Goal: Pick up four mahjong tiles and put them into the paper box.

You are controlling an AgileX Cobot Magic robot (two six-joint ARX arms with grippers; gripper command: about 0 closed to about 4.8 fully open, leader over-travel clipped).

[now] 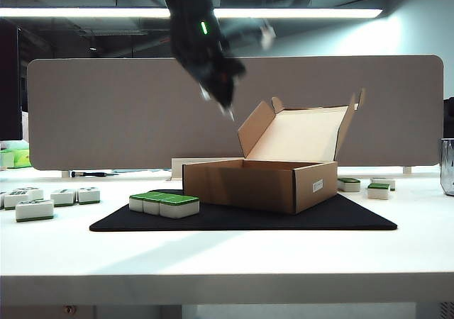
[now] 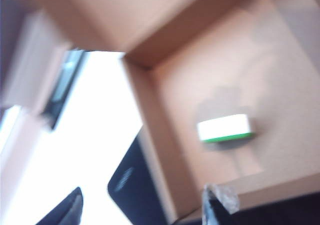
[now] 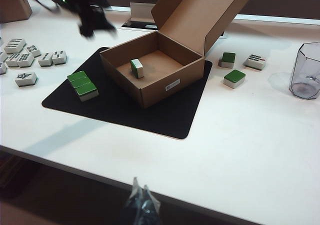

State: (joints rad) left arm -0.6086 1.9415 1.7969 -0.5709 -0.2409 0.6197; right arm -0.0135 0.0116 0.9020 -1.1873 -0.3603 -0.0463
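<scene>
Three green-backed mahjong tiles (image 1: 164, 204) sat side by side on the black mat (image 1: 241, 220) just beside the paper box (image 1: 259, 184). A fourth tile (image 3: 137, 68) stood on edge inside the box, seen only in the wrist views. Loose tiles (image 3: 30, 57) lay on the white desk (image 1: 213, 255), and a clear cup (image 3: 306, 72) stood apart. The left claw (image 1: 225, 101) hung blurred above the box, its fingers spread and empty. The right claw (image 3: 141, 205) hovered off the desk's near edge, fingertips pressed together.

Bright overhead light, blurred wrist view
</scene>
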